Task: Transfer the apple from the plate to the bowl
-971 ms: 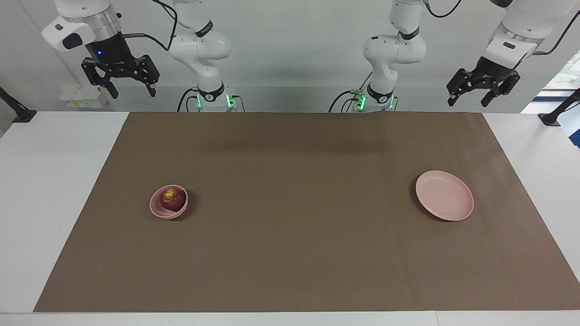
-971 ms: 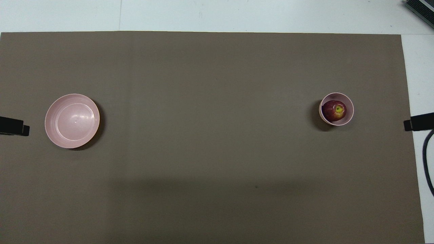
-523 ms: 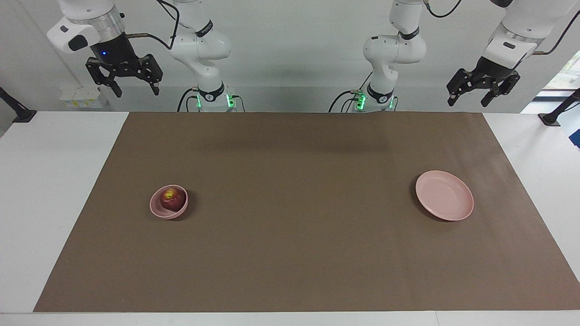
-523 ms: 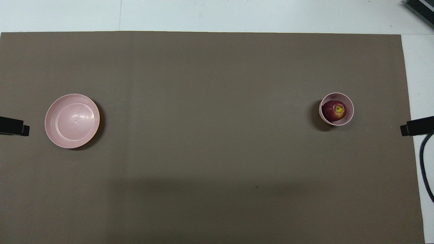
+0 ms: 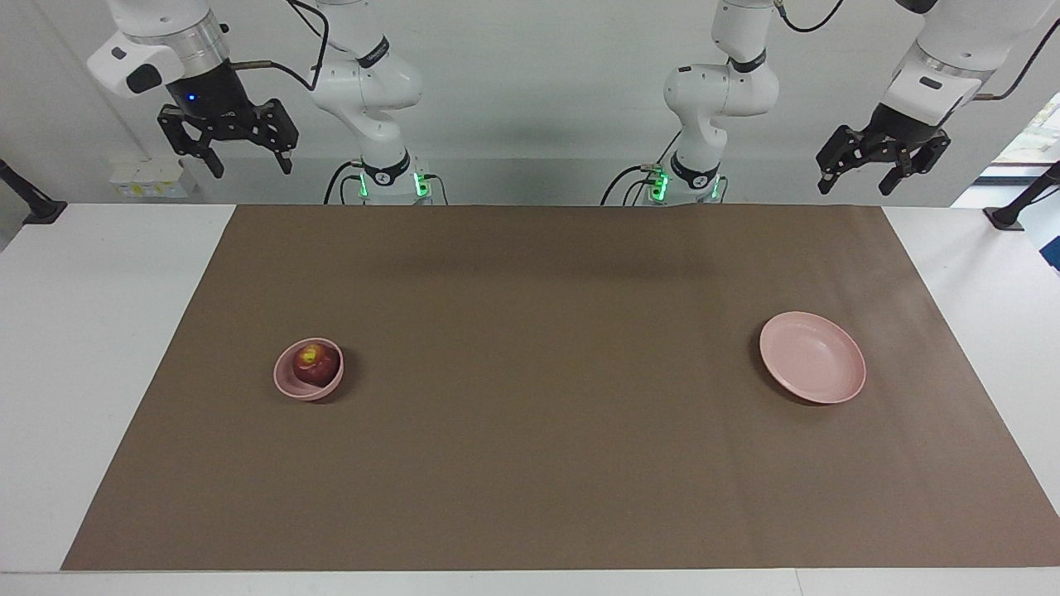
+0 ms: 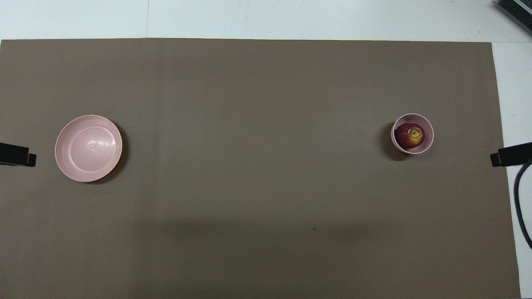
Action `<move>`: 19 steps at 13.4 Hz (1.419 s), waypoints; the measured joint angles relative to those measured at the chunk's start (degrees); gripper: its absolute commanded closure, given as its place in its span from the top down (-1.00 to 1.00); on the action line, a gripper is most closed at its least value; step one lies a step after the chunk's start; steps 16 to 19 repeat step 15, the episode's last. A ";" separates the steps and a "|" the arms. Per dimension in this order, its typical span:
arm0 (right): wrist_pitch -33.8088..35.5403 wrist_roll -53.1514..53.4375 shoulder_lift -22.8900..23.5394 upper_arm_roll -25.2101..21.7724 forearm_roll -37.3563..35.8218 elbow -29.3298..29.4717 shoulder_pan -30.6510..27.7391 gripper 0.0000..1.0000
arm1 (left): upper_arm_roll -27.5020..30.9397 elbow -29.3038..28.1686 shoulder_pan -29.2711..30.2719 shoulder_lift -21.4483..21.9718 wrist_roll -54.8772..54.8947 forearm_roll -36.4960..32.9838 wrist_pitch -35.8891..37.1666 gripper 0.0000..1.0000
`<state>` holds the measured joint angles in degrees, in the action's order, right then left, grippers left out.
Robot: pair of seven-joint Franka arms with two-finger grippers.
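The dark red apple (image 5: 315, 362) (image 6: 410, 135) with a yellowish patch sits in the small deep pink bowl (image 5: 287, 382) (image 6: 430, 132) toward the right arm's end of the table. The wide shallow pink plate (image 5: 812, 357) (image 6: 88, 148) lies bare toward the left arm's end. My right gripper (image 5: 246, 164) hangs open and empty high over the table's edge at the robots' end, well apart from the bowl. My left gripper (image 5: 855, 183) hangs open and empty high over its own corner, apart from the plate. In the overhead view only dark tips show at the side edges.
A brown mat (image 5: 546, 447) (image 6: 257, 187) covers most of the white table (image 5: 91, 331). A black clamp post (image 5: 1014, 207) stands at the table's corner by the left arm, another (image 5: 33, 203) by the right arm. A cable (image 6: 521, 199) hangs at the right arm's end.
My right gripper has barely moved over the last second. The left arm, apple, bowl and plate have not moved.
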<state>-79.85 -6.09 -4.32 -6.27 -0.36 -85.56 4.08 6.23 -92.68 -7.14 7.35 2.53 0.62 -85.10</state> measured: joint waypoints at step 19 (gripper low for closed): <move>0.00 0.00 0.00 0.00 -1.39 0.00 0.00 1.00 | 0.00 0.00 0.00 0.00 0.00 0.00 0.00 1.00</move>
